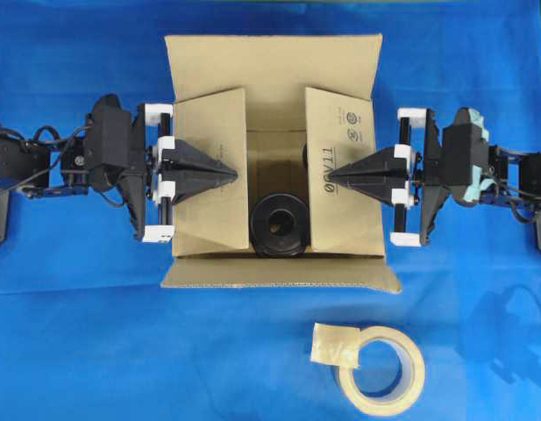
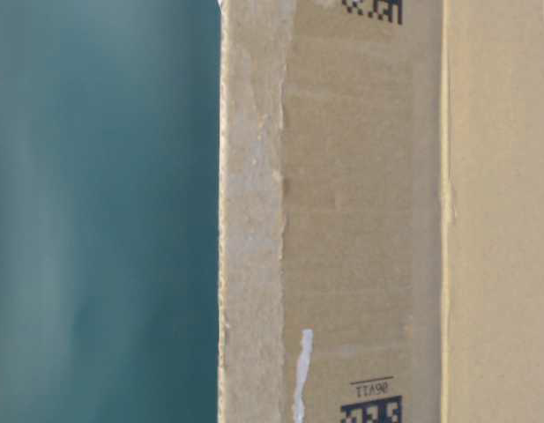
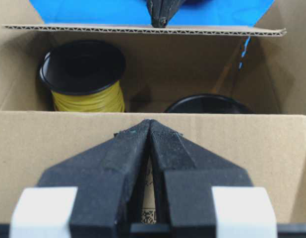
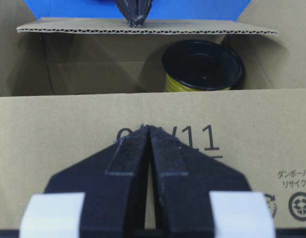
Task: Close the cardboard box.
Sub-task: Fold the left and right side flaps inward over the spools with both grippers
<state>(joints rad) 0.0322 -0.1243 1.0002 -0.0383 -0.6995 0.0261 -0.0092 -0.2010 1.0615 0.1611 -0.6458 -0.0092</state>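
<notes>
**A:** So where's everything sitting right now?

**B:** The cardboard box is mid-table on the blue cloth, long side running across the overhead view. The two side flaps are folded in over the opening, but there's a gap left between them. The far flap is standing up and the near flap is standing up too, leaning slightly toward the bottom edge.

**A:** And the arms?

**B:** The left gripper has its tip resting on top of the left flap, jaws pinched together to a point with nothing between them. The right gripper mirrors it on the right flap, right next to the "06V11" print, jaws also pressed together on nothing. Both wrist views show the same: black fingers meeting at the tip, flat on cardboard.

**A:** Anything inside?

**B:** Yep, through the gap you can see a black spool near the front wall. The left wrist cam shows a spool wound with yellow wire and the rim of a second black spool beside it.

**A:** Other stuff on the table?

**B:** A beige tape roll lying flat in front of the box, off to the right, well apart from it, with a loose end of tape sticking out. The table-level cam is just a close-up of the box wall.
</notes>
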